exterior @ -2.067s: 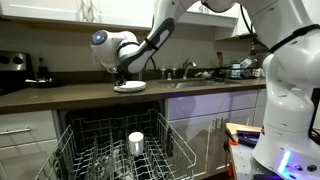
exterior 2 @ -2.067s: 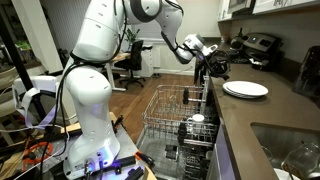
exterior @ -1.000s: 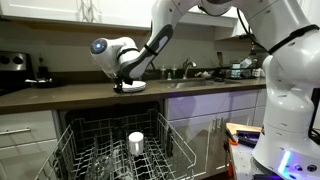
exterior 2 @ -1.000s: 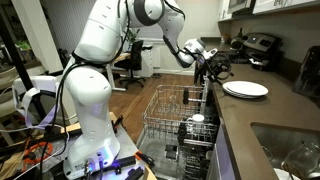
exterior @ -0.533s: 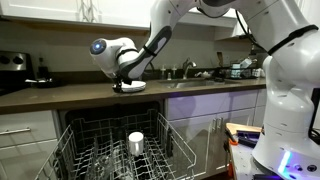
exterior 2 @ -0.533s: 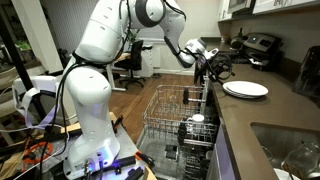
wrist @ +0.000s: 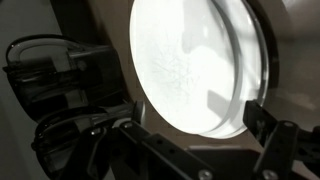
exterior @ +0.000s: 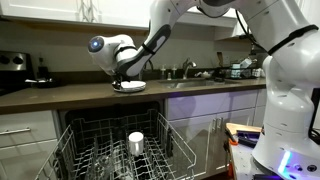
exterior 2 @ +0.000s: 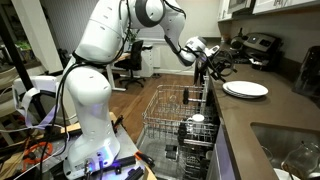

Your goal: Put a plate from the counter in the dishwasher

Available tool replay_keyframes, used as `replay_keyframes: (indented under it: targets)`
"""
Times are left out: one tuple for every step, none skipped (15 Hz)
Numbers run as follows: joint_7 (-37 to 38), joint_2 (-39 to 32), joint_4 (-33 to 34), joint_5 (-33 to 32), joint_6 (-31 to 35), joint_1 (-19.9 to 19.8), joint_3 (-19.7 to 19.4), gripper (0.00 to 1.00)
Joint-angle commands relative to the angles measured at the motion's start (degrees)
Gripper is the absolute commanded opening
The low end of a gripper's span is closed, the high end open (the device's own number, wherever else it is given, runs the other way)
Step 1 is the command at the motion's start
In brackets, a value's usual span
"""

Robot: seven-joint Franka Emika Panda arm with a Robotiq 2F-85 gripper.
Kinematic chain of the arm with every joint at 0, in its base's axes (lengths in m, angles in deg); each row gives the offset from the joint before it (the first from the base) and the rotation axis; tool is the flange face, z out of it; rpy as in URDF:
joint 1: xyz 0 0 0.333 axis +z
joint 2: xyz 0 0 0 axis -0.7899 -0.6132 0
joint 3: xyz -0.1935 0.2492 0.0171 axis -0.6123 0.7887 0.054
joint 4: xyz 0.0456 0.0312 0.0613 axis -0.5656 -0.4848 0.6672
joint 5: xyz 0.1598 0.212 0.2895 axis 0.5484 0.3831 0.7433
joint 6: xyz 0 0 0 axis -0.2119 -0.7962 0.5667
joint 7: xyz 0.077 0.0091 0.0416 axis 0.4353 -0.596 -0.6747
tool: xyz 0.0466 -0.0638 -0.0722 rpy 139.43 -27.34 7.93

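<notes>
Arm (exterior: 158,38) stretched out, end effector (exterior: 122,82) pointing more sideways than down, fingers (wrist: 283,143) spread wide.

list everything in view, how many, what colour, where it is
plates: a small stack, white, lying flat on the counter
counter: one, dark brown, along the wall
cabinets: several fronts, white, under the counter
dishwasher: one, dark inside, door open, light grey racks pulled out below the counter
cup: one, white, upright in the dishwasher rack
sink: one, grey metal, set into the counter
stove: one, dark, at the far end of the counter
arm: one, white, bent over the counter
pincer: one, dark, open, just above the counter at the plates' edge
</notes>
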Motion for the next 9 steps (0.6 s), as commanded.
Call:
replay_keyframes:
  targets:
    - [2.3, -1.2, 0.8, -2.9, -2.2, 0.3, -0.1, 1.0]
    - [2.7, -1.4, 0.8, -3.2, -2.4, 0.2, 0.0, 1.0]
    - [3.1, -1.6, 0.7, -3.5, -2.4, 0.0, 0.1, 1.0]
    - [3.7, -1.9, 0.6, -3.9, -2.3, 0.0, 0.0, 1.0]
    - [3.9, -2.1, 0.5, -4.0, -2.3, -0.1, 0.1, 1.0]
    - [4.5, -2.2, 0.4, -4.4, -2.2, -0.2, 0.0, 1.0]
    - [5.1, -2.4, 0.3, -4.9, -2.2, -0.2, 0.0, 1.0]
    - [5.5, -2.6, 0.3, -5.6, -2.5, -0.2, -0.1, 1.0]
    - [5.8, -2.7, 0.3, -6.0, -2.6, -0.3, -0.1, 1.0]
